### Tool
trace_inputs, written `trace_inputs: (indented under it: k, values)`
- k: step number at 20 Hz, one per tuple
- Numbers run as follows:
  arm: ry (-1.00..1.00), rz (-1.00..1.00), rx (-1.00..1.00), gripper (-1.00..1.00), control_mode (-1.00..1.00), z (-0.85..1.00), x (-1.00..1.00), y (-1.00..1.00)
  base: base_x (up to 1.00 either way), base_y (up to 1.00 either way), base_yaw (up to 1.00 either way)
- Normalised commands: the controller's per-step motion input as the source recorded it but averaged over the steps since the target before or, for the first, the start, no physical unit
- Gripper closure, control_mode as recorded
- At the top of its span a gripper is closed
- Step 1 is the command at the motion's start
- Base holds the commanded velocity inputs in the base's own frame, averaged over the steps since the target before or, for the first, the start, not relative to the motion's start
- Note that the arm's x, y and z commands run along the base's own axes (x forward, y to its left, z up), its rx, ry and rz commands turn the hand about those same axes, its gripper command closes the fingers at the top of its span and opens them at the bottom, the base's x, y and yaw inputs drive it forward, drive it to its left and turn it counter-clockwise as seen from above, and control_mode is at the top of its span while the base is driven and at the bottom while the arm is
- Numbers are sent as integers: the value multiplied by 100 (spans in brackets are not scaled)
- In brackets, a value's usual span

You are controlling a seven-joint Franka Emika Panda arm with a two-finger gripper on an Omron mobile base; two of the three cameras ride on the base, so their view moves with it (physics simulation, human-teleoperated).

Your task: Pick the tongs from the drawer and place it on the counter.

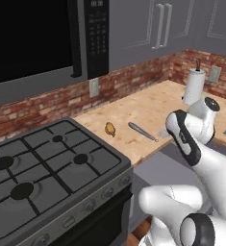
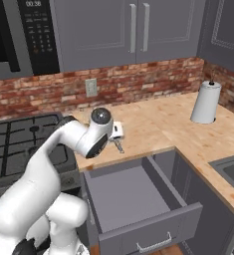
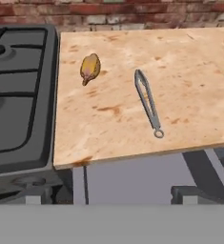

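The tongs are seen lying flat on the table, slim and grey, with the ringed end pointing toward the front edge and stopping just short of it. In the left base view the tongs are found between the small yellow-brown lump and the white arm's wrist. The lump sits apart from the tongs, nearer the stove, whose black edge borders the table on that side.

The pincer is held above the table's front edge, close by the tongs and touching nothing — its fingers are spread wide, with nothing between them.

The drawer is pulled fully out below the table edge; its grey floor is bare and its front panel with the silver bar handle stands well clear of the cabinet face. The tongs are not in it.

Open wood is left behind and beside the tongs — bare surface runs back to the brick wall and across toward the paper towel roll standing in the far corner. A sink is cut into the side run of the table, well apart from the tongs.
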Motion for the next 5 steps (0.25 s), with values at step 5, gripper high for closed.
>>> trace_inputs:
  k: [5]
  values:
    - [-18, -5, 0, -100, -100, 40, -100, 3, 0, 0, 0]
